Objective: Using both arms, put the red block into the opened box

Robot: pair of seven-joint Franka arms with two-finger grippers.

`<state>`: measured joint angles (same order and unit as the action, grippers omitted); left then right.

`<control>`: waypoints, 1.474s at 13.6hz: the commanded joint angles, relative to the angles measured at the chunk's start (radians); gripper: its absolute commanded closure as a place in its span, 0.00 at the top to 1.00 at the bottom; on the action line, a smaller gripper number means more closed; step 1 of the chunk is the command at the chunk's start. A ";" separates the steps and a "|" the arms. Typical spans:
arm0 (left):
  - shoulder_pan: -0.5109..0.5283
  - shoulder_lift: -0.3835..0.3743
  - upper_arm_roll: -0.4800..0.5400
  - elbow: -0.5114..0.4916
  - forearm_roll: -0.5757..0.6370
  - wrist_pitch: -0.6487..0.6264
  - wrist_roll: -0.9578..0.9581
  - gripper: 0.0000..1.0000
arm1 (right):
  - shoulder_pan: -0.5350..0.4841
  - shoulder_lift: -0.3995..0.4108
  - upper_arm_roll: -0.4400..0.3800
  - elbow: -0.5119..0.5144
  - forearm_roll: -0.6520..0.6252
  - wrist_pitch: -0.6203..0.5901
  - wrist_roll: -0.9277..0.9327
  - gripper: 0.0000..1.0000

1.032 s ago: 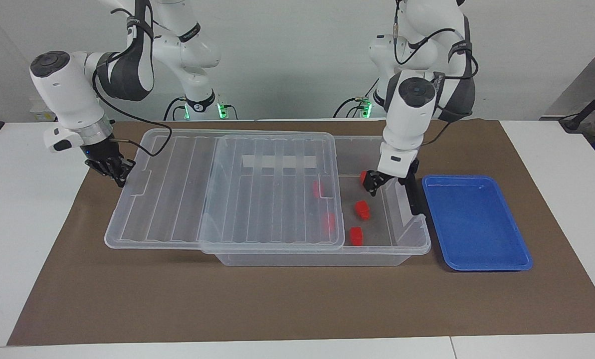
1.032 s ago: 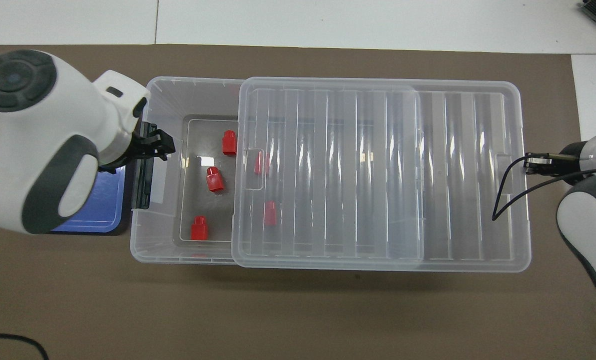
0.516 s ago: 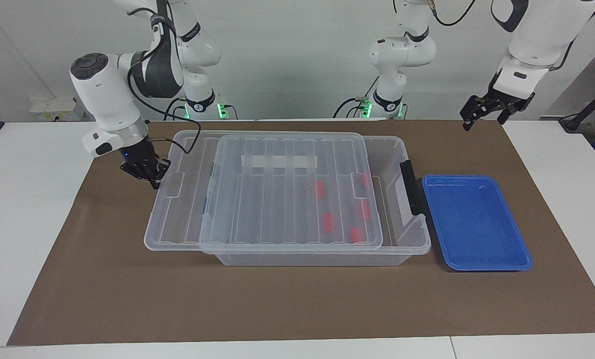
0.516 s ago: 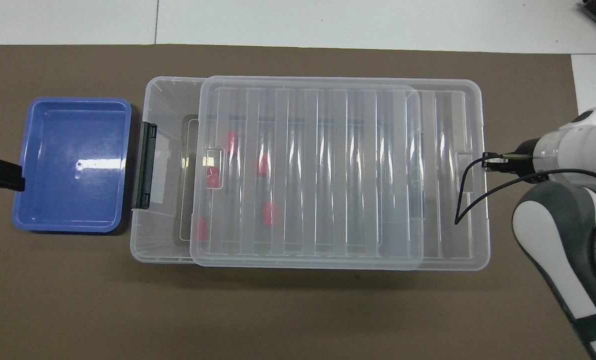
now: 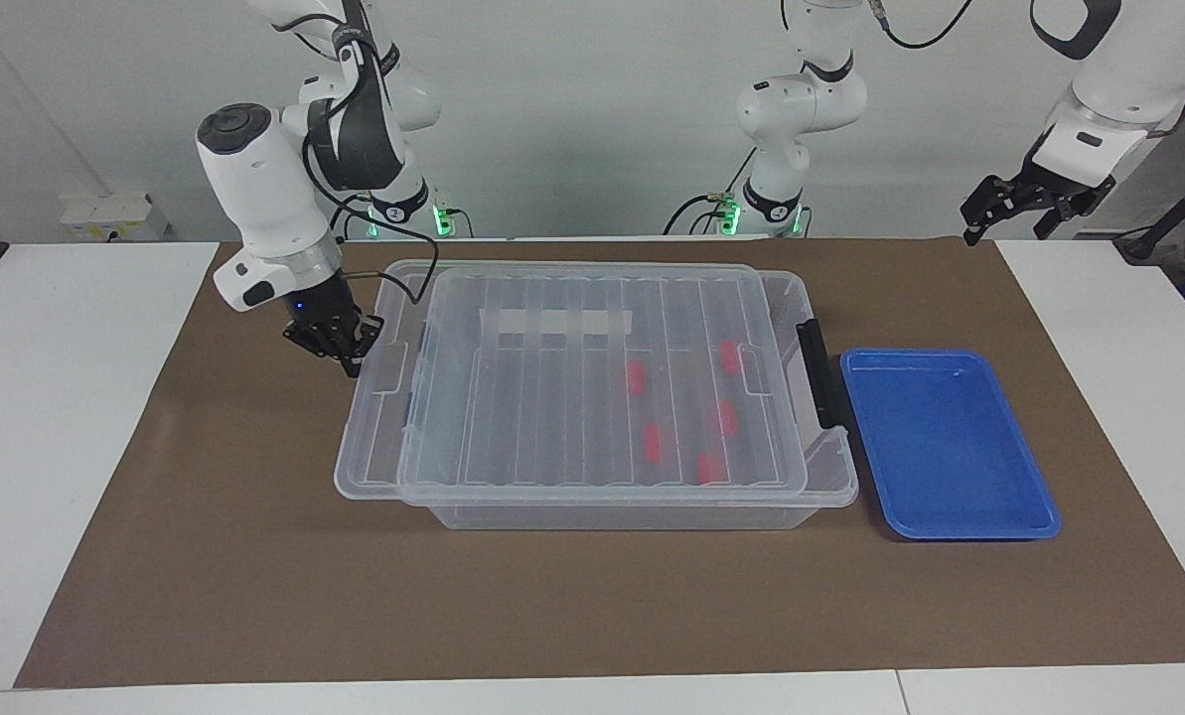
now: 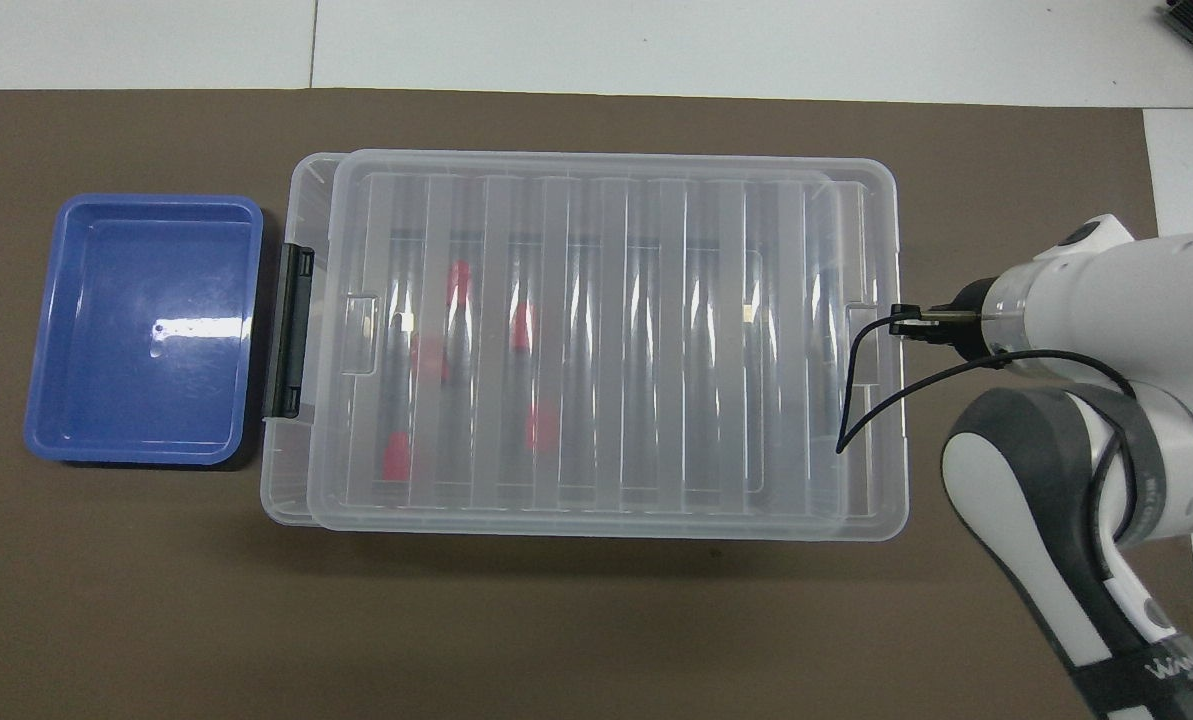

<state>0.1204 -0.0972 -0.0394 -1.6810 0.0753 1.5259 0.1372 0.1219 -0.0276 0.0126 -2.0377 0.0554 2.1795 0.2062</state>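
Five red blocks [image 5: 636, 376] are seen through the clear, ribbed lid [image 5: 592, 377] of the clear box [image 5: 830, 467], marked by a white tape strip [image 5: 555, 322] and a dark grey latch [image 5: 816, 374]. A blue tray [image 5: 950, 447] is set on a brown mat [image 5: 592, 596] over the white desk [image 5: 56, 397].

no text, label, brand or number reads clearly here. the only lettering is a faint white mark on a dark band of the right arm [image 6: 1146, 665] in the overhead view, too small to make out.
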 commanded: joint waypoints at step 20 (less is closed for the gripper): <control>-0.084 -0.016 0.004 0.017 -0.061 0.054 -0.172 1.00 | -0.005 -0.034 -0.013 0.011 0.001 -0.029 0.045 0.09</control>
<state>0.0522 -0.1018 -0.0484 -1.6437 0.0264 1.5539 -0.0200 0.1442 -0.0296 -0.0022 -2.0269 0.0556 2.1771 0.2437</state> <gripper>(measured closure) 0.000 0.991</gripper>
